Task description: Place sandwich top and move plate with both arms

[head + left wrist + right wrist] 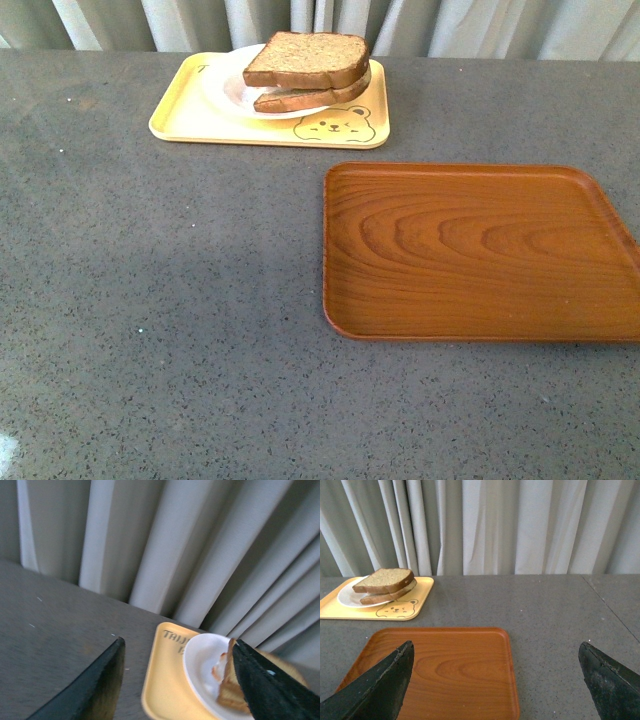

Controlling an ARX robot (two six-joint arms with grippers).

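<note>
Grey surface (150, 300): sandwich top (305, 58) already stacked on plate (225, 85) at 11 o'clock; both my fingers apart, empty, ready to lift.

Both wrist views show matte black, wedge-shaped jaws tapering to points.

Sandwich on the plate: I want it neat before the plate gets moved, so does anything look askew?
Slightly. The sandwich top sits skewed on the lower slice, and the sandwich overhangs the plate toward the bear print. Nothing looks spilled or damaged; the wooden tray is bare.
</note>
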